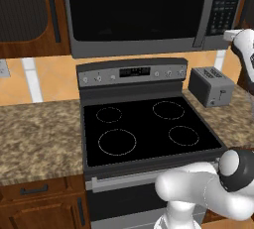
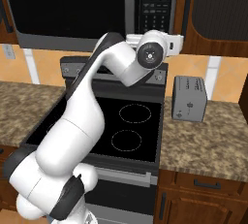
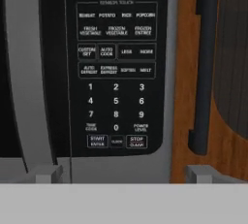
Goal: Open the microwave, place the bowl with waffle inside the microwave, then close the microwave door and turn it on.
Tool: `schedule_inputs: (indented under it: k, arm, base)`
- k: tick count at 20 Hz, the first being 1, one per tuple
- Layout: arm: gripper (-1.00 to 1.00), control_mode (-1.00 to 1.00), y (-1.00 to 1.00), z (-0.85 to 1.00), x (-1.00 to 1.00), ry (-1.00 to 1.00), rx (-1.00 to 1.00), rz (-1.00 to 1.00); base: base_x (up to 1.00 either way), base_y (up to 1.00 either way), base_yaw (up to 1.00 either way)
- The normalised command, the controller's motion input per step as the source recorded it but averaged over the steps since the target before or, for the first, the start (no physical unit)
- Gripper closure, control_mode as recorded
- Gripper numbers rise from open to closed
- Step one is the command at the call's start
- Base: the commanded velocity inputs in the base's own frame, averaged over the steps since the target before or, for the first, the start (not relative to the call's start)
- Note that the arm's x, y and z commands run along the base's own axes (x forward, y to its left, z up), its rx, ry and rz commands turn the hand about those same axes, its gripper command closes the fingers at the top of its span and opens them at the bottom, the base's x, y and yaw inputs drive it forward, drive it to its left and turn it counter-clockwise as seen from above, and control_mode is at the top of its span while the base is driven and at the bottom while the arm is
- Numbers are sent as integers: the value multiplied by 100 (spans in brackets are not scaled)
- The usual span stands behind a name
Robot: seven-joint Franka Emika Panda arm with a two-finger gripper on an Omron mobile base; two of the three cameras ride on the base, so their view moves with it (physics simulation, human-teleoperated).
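The microwave (image 1: 74, 44) hangs above the stove, its door (image 1: 134, 5) closed and the vertical bar handle (image 1: 206, 10) at the door's right side. My gripper (image 3: 123, 173) faces the keypad panel (image 3: 116, 72) from close by, level with its lower rows. It is open, with the fingertips (image 3: 46, 173) far apart and nothing between them. In the right base view the gripper (image 2: 167, 38) sits just below the keypad (image 2: 155, 9); in the left base view it is at the right edge (image 1: 240, 42). The bowl and the waffle are out of view.
A black-topped stove (image 1: 144, 129) stands under the microwave. A silver toaster (image 2: 189, 98) sits on the granite counter (image 2: 208, 140) to its right. Brown cabinet doors (image 3: 203, 72) with dark handles flank the microwave. More counter (image 1: 34, 134) lies to the stove's left.
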Motion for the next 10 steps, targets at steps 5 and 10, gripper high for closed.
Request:
schedule_inputs:
  k: [5, 10]
  arm:
    - [-100, -100, -13, -7, 46, 0, 0, 0]
    - [-100, -100, -9, -7, 47, 0, 0, 0]
  base:
    - [0, 0, 0]
    - [0, 0, 0]
